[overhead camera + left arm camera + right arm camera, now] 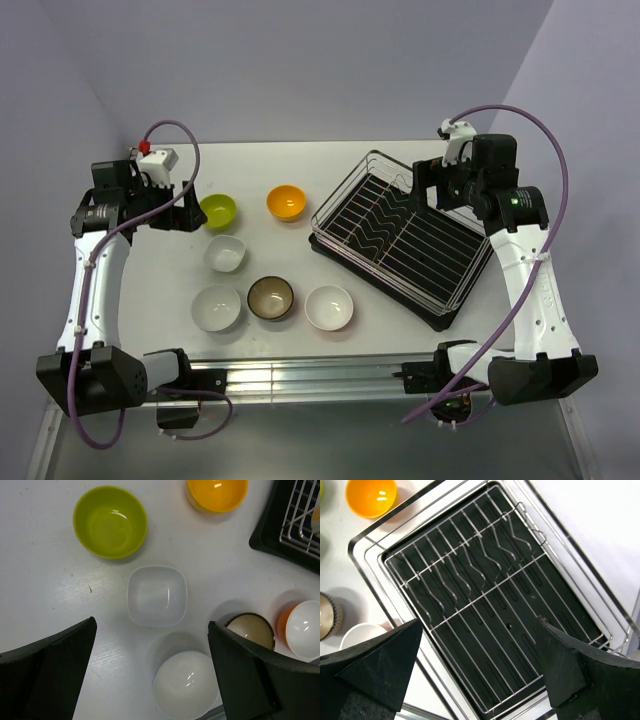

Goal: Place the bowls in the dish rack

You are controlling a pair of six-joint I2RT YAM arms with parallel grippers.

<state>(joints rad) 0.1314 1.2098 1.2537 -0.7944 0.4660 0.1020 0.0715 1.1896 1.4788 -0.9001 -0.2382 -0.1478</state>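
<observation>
Six bowls stand on the white table: lime green [218, 210], orange [286, 202], a squarish white one [225, 253], a round white one [217, 308], the brown one [271, 298] and another white one [329, 307]. The dish rack [400, 235] sits at the right, turned at an angle, with no bowl in it. My left gripper [185, 213] is open and empty, held high beside the green bowl; its view shows the green bowl [110, 521], the squarish white bowl [157, 596] and the round white bowl [186, 684] below it. My right gripper [428, 185] is open and empty above the rack [490, 595].
The table's near edge has a metal rail [300, 378] between the arm bases. The purple walls close in at the back and sides. The rack's black tray corner [280, 535] shows at the right of the left wrist view.
</observation>
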